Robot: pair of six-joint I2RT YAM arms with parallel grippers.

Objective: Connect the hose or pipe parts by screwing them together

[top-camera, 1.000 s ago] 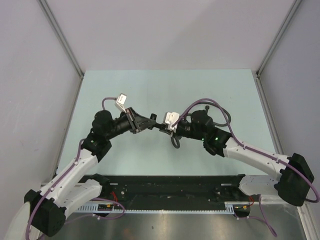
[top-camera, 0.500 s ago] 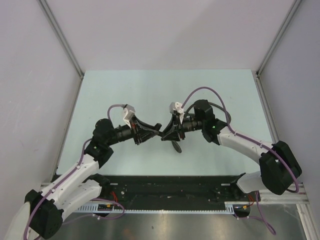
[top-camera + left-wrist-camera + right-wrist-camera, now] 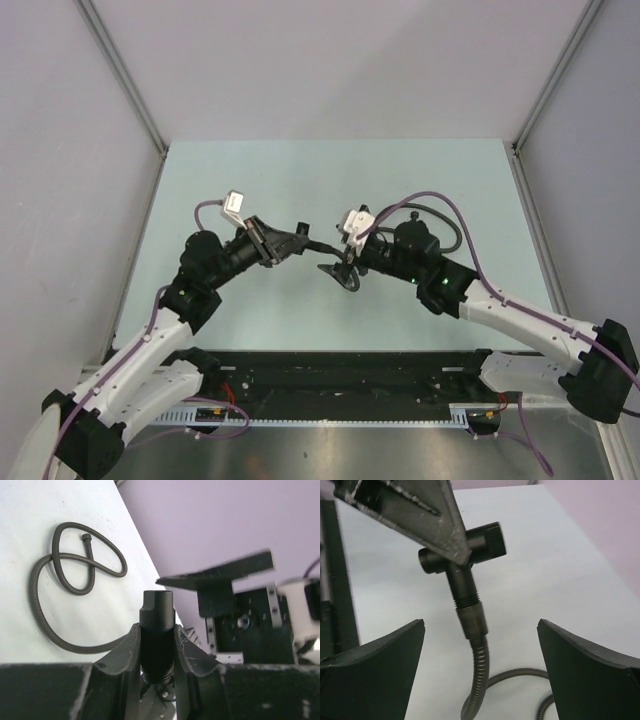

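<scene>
The left gripper (image 3: 156, 631) had its fingers (image 3: 131, 647) squeezed tight on a black pipe piece (image 3: 157, 622). The piece was up in the air, above the table (image 3: 20, 510). From the right wrist, the piece (image 3: 465, 542) had a T shape, and one left finger covered part of it. A hose (image 3: 476, 665) was joined under it and hung down to the table.

The right gripper (image 3: 481, 624) had its fingers (image 3: 375, 652) spread very wide. They sat on each side of the hose and touched nothing.

The rest of the hose (image 3: 37, 597) lay in loops on the table, with its small far end lying loose. It was probably the same hose, but the left fingers hid where it went. From above, the hose was hard to pick out beside the dark arms.
</scene>
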